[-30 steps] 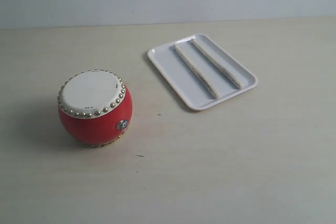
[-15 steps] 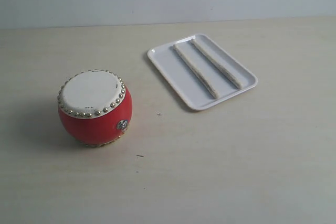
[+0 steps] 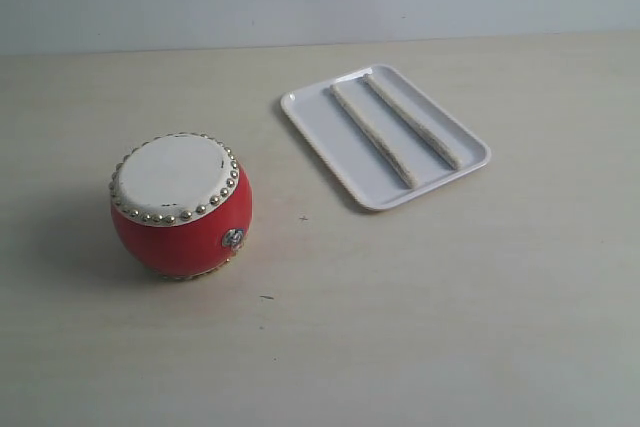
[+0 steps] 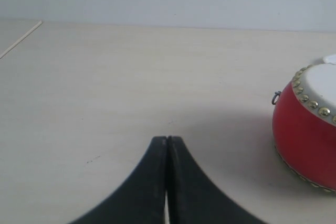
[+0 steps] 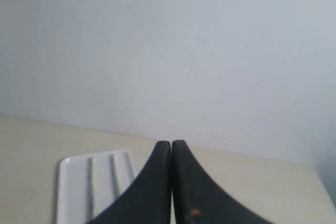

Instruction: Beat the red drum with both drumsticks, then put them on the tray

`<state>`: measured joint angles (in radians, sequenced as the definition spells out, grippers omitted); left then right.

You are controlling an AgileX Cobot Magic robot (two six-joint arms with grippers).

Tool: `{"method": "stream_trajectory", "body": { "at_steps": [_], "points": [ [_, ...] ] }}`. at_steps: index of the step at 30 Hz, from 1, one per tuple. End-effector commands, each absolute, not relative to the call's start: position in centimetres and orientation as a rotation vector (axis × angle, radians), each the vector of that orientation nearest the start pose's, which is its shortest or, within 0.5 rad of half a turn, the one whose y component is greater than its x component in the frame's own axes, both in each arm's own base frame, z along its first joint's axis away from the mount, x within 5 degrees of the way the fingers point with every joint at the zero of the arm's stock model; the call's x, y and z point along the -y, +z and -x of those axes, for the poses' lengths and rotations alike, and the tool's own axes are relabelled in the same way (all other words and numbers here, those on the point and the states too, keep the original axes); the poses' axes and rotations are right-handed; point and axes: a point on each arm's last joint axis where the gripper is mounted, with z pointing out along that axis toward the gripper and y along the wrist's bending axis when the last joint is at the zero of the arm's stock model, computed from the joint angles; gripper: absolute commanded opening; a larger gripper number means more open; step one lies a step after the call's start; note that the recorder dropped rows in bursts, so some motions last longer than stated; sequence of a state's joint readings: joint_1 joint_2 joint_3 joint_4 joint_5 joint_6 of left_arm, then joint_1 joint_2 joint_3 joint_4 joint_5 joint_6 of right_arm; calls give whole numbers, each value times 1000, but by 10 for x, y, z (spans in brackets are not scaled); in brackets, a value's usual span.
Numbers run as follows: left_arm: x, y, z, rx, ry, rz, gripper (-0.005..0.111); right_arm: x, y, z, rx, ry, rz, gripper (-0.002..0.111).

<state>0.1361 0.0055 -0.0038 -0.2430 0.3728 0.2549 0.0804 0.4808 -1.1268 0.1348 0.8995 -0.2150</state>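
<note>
In the exterior view the red drum (image 3: 181, 203) stands upright at the left centre of the tabletop (image 3: 450, 307), and the tray (image 3: 318, 129) lies at the upper middle, well apart from it. Both drumsticks (image 3: 373, 134) rest side by side inside the tray, their long axes running from upper left to lower right of the frame. No arm shows here.

In the left wrist view the left pincer (image 4: 167, 142) has its jaws pressed together and holds nothing; the drum sits at the right edge of the frame, near but not touching.

In the right wrist view the right pincer (image 5: 171, 145) is likewise closed and empty, raised above the tabletop, with the tray and sticks at the lower left of the frame, beyond and beside the tips (so this arm looks the nearer one to the sticks, by my judgement).

Against the earlier exterior frames nothing differs: drum, tray and sticks lie exactly as before.
</note>
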Motion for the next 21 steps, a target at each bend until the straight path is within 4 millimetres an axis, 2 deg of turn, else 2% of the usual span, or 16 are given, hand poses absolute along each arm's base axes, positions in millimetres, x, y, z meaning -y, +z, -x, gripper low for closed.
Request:
{"method": "stream_trajectory", "body": {
  "at_steps": [1, 5, 8, 11, 18, 21],
  "points": [
    [0, 182, -54, -1833, 39, 42, 0, -7, 444, -4, -1682, -80, 160, 0],
    [0, 182, -54, -1833, 39, 42, 0, -8, 432, 11, -1656, -145, 117, 0],
    [0, 182, -54, -1833, 39, 42, 0, -8, 414, 9, -1670, -142, 111, 0],
    [0, 182, -54, -1833, 39, 42, 0, -8, 387, -4, -1645, -101, 93, 0],
    [0, 182, -54, -1833, 39, 42, 0, 2, 317, -52, -1453, -80, -24, 0],
    [0, 182, -54, -1833, 39, 42, 0, 5, 265, -65, -1553, -83, -45, 0]
  ]
}}
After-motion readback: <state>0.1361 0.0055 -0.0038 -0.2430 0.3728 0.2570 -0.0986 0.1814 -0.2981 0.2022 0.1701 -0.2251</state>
